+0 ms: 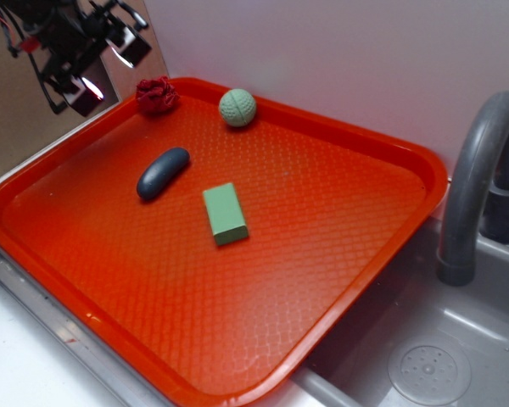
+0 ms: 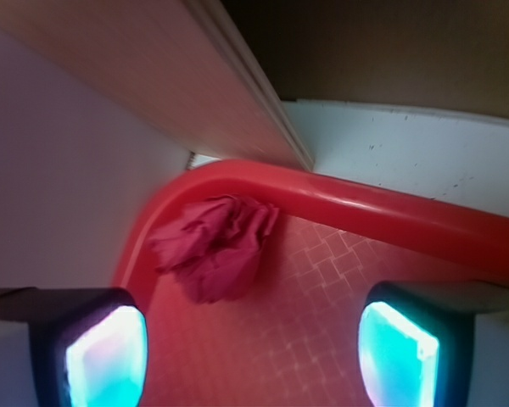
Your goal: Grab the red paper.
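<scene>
End effector (image 1: 97,64) agape — red paper (image 1: 157,95) apart

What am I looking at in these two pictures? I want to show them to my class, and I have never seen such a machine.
One picture looks from outside at an orange-red tray beside a sink. The dark thing at top left is the robot arm's gripper, hanging open, holding nothing. On the tray lie a crumpled red paper in the far corner, a green ball, a dark oblong object and a green block. The other picture comes from a camera on the arm's wrist: its two fingers frame the red paper in the tray's corner.
</scene>
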`<control>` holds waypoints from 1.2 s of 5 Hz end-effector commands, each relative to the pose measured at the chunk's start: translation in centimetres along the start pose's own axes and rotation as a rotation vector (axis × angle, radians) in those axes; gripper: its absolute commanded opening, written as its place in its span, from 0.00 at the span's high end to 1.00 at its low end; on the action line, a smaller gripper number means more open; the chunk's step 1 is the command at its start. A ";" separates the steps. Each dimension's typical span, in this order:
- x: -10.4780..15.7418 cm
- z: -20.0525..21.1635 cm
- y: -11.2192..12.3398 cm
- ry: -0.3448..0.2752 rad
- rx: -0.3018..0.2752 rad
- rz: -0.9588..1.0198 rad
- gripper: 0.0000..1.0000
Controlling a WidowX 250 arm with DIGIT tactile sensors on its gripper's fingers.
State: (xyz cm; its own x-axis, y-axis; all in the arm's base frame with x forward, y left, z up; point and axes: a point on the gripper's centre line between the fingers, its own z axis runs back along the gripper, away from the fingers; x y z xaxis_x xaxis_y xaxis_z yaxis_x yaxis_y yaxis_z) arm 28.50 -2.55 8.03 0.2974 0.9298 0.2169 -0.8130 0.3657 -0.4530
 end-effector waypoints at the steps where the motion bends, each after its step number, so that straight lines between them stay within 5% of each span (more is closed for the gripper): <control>1: 2.8 -2.7 -2.4 -0.046 -0.029 0.069 0.00; 3: 4.0 -4.8 -2.9 -0.065 -0.022 0.081 0.00; 4: 3.6 -5.7 -2.9 -0.064 0.002 0.070 0.27; 5: 3.3 -5.8 -2.9 -0.073 0.012 0.063 1.00; 6: 3.0 -5.4 -2.8 -0.067 0.002 0.044 1.00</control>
State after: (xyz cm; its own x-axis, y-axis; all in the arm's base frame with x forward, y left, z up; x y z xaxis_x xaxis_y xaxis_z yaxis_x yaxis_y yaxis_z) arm 34.01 -1.11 3.99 0.2384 0.9375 0.2534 -0.8374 0.3306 -0.4353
